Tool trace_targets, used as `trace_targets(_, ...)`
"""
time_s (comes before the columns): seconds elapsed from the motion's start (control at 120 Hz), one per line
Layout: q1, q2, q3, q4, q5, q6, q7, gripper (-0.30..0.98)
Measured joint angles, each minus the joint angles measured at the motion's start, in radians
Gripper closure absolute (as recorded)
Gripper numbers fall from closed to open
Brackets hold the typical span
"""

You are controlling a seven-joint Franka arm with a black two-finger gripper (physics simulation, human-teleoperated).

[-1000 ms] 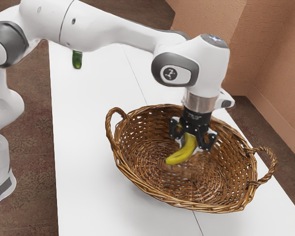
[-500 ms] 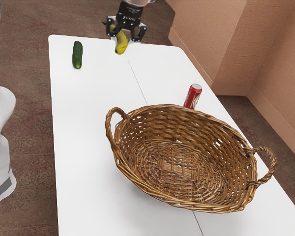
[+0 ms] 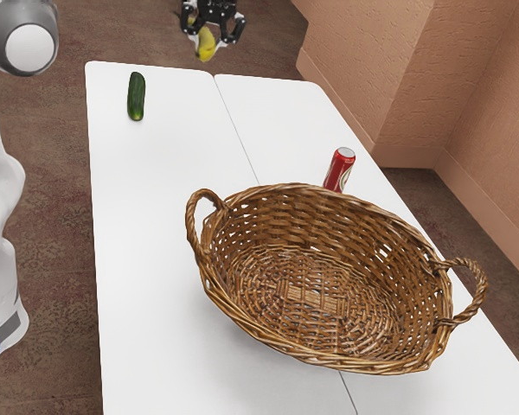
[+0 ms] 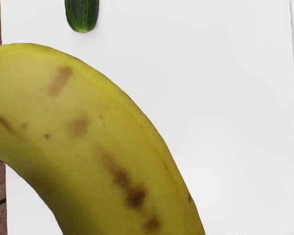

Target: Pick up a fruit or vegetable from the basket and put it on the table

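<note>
On the red can (image 3: 338,170), at 2 o'clock in the exterior view, pale markings show on the side, but I can't make out the lettering. The can stands on the white table (image 3: 156,259), just beyond the wicker basket (image 3: 320,212), which sits between 4 and 5 o'clock. A thin dark seam runs along the smooth tabletop. At 10 to 11 o'clock lies a green cucumber (image 3: 136,95). Brown patterned carpet (image 3: 56,216) covers the floor, and textured orange-tan walls (image 3: 355,69) rise from 1 to 3 o'clock. Near 12 o'clock, my gripper (image 3: 209,36) has its fingers clamped on the banana (image 3: 206,47), held in the air. Dark brown patches mark the banana's yellow skin in the wrist view.
</note>
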Motion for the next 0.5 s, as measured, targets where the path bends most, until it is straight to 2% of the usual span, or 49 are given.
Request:
trace_targets(0.2, 0.019, 0.152, 0.0, 0.04, -0.154, 0.079, 0.148, 0.53)
trace_targets(0.292, 0.093, 0.166, 0.003, 0.042, -0.217, 0.101, 0.208, 0.3)
trace_targets(0.367, 0.118, 0.166, 0.002, 0.042, -0.252, 0.112, 0.25, 0.17)
trace_targets(0.5, 0.042, 0.163, -0.013, 0.042, -0.273, 0.115, 0.311, 0.07)
